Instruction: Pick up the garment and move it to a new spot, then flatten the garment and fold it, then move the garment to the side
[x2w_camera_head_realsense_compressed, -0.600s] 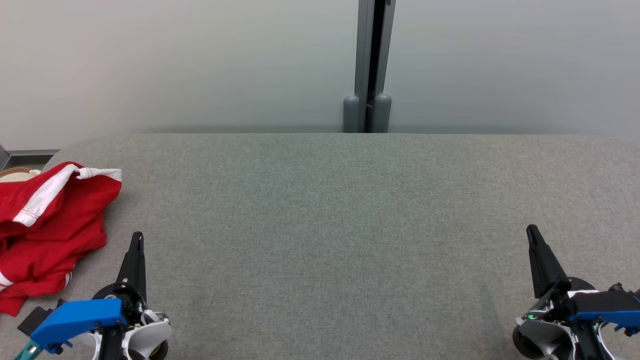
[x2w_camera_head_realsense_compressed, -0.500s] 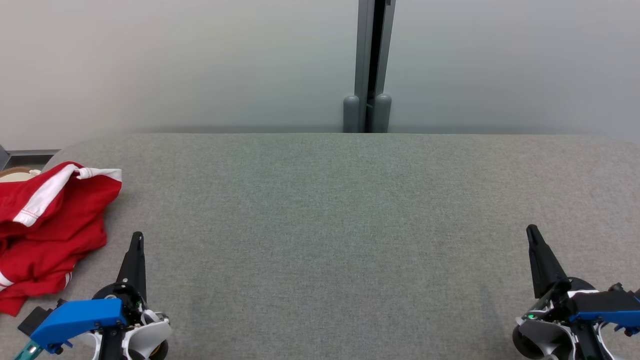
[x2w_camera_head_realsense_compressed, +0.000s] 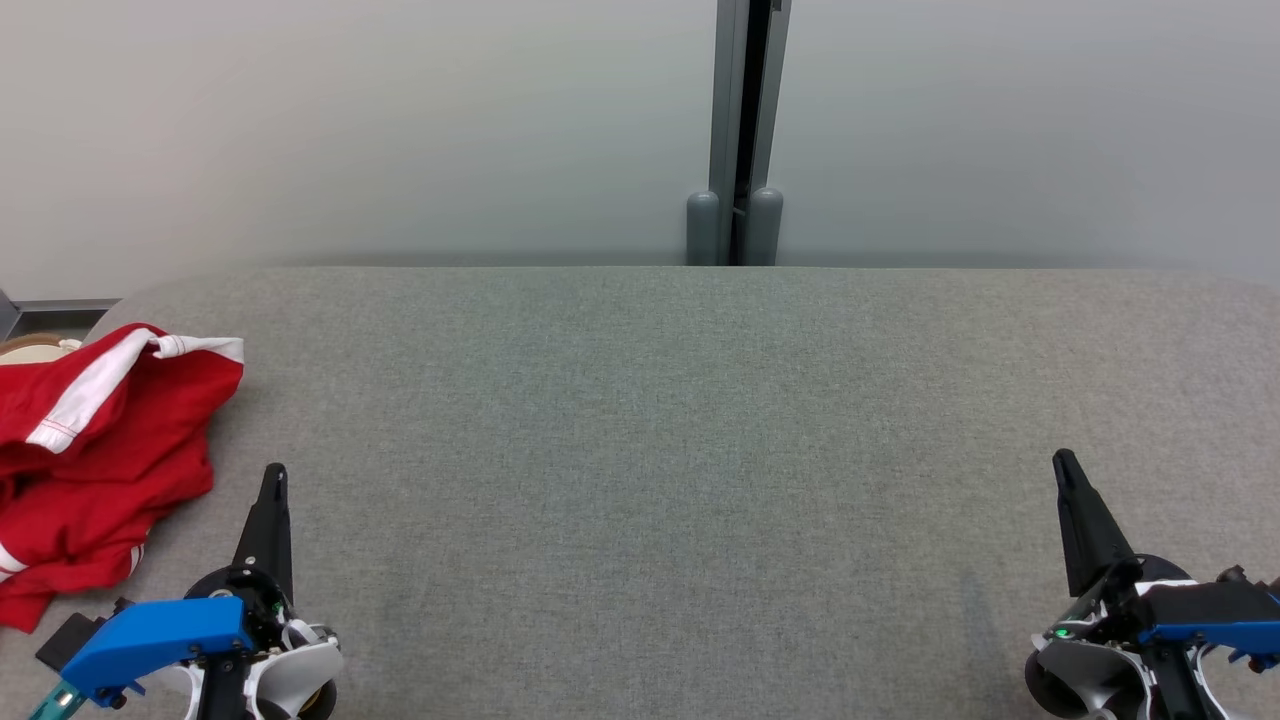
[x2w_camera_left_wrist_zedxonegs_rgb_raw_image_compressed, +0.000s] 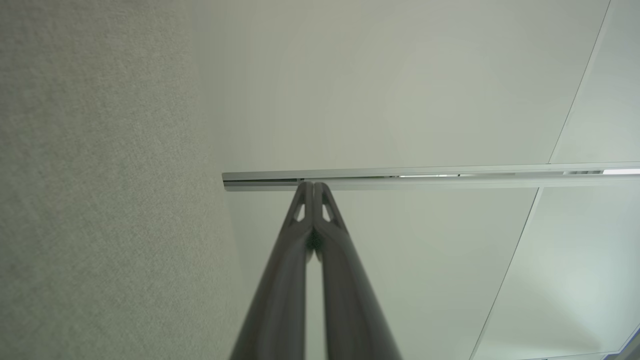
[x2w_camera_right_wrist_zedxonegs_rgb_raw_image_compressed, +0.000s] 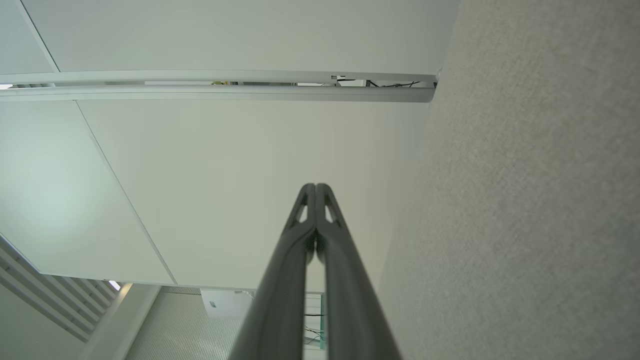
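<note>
- The red garment (x2w_camera_head_realsense_compressed: 100, 450) with white stripes lies crumpled at the far left end of the grey bench (x2w_camera_head_realsense_compressed: 650, 420), and part of it runs past the left edge of the head view.
- The left gripper (x2w_camera_head_realsense_compressed: 273, 478) points forward near the front of the bench. It is just beside the garment's right edge but not touching it. Its jaws are pressed fully together with nothing between them.
- The right gripper (x2w_camera_head_realsense_compressed: 1063, 462) is well apart on the opposite side, its jaws likewise closed and empty.
- To my eye the first step, the pick-up, has not begun.
- Next, the left jaws would need to spread, swing left over the heap and pinch a fold. The wide bare middle of the bench looks like the natural new spot.
</note>
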